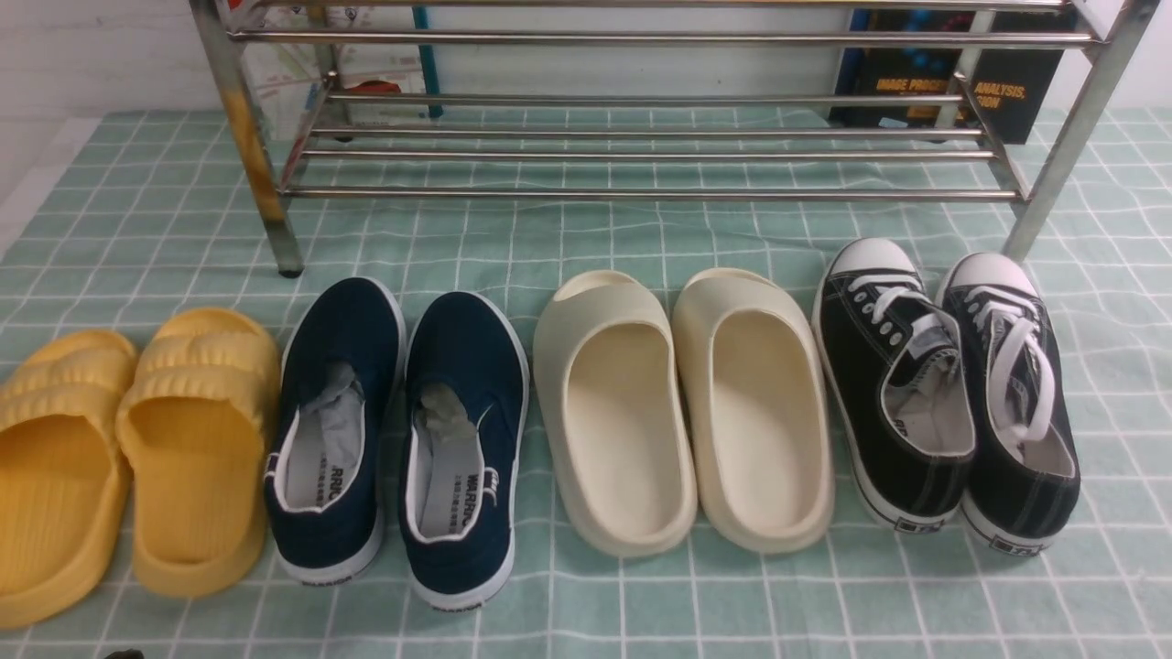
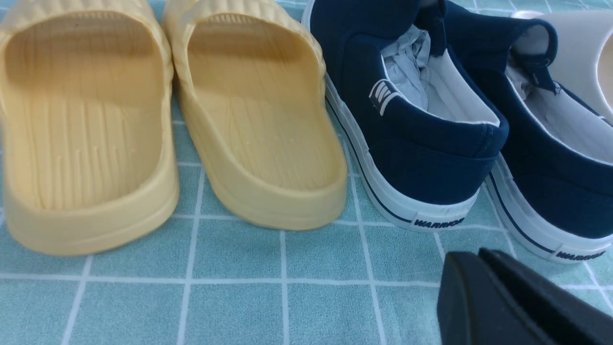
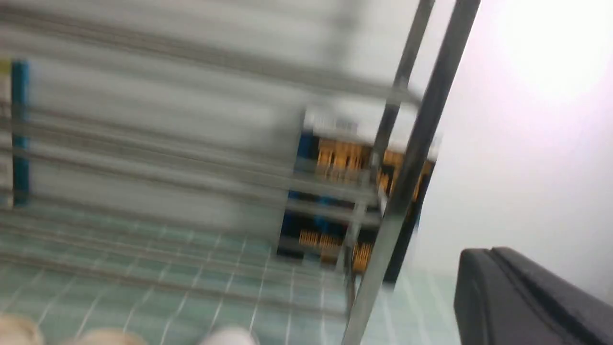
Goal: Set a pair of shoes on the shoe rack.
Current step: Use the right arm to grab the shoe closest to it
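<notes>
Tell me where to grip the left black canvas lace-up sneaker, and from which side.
Probably the heel collar of the left black canvas sneaker, from above on the robot's side: its mouth opens upward, heel nearest, and the right sneaker presses its flank.

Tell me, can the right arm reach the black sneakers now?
Probably yes: the black sneakers stand uncovered at the row's right end, nothing on top, though the right gripper is shut.

Right wrist view is all smear: shoe rack (image 3: pixel 419 139) bars streak into grey bands, orange lettering on the dark book (image 3: pixel 335 158) behind is unreadable. There's the right gripper (image 3: pixel 483 268), cut off by the picture's edge. Up front, the rack's top runs off frame and the outer yellow slide (image 1: pixel 55 458) is clipped at the edge. Left wrist: left gripper (image 2: pixel 471 268) and cream slide (image 2: pixel 579 57) both cropped.
</notes>
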Controlling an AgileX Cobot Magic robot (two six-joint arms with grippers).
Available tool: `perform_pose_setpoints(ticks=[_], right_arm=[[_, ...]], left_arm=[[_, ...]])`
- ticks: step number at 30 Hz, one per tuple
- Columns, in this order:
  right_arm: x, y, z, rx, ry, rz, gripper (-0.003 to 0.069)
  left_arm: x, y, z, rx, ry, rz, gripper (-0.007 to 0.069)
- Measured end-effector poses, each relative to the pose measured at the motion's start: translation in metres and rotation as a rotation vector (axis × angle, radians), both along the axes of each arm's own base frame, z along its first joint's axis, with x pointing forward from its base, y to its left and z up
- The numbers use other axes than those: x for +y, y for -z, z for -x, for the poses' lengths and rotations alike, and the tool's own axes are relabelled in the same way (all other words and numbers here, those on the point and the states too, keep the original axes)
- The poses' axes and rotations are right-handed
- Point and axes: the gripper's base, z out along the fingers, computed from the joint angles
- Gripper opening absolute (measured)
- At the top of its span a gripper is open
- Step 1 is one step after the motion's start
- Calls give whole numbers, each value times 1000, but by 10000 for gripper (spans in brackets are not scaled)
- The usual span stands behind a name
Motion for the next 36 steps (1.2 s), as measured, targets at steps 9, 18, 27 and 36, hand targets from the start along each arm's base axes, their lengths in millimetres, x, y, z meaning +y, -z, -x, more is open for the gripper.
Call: perform_pose_setpoints(ticks=[9,18,27,36], right_arm=[[27,42,-75,954,-142,-188,10],[101,93,-139,1135,-362,-69,66],[115,142,-179,1214,-215,46,384],[126,171,-191,1230,-200,-23,300]], left_arm=[[0,0,0,0,0,0,35],[0,0,0,0,0,0,35],[0,0,0,0,0,0,36],[0,0,0,0,0,0,36]])
